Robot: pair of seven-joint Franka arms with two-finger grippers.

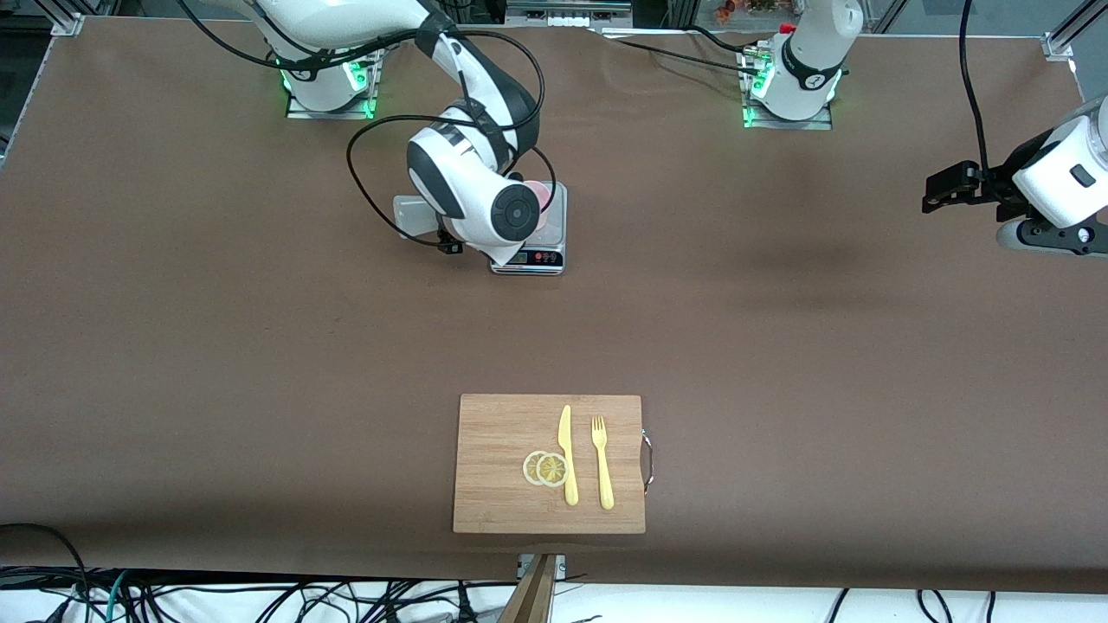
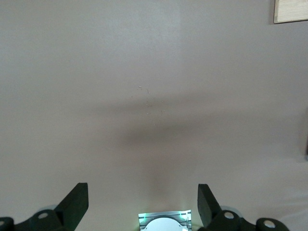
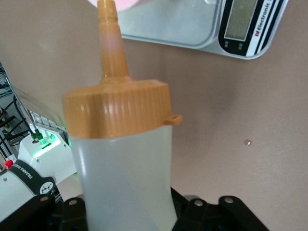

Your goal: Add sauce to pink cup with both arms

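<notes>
Clamping the sauce bottle (image 3: 122, 163), the right gripper (image 3: 130, 211) hangs beside the scale (image 1: 544, 247) — orange nozzle tipped toward the pink cup (image 1: 542, 197), which stands on the scale near the right arm's base. Left gripper (image 2: 143, 207) waits with fingers wide, holding nothing, over bare table (image 1: 779, 346) at the left arm's end. Cutting board (image 1: 493, 484) lies nearest the front camera.

Light was even and bright. Soft shadows crossed the table (image 1: 779, 346). The orange cap (image 3: 118, 108) looked sharp.
</notes>
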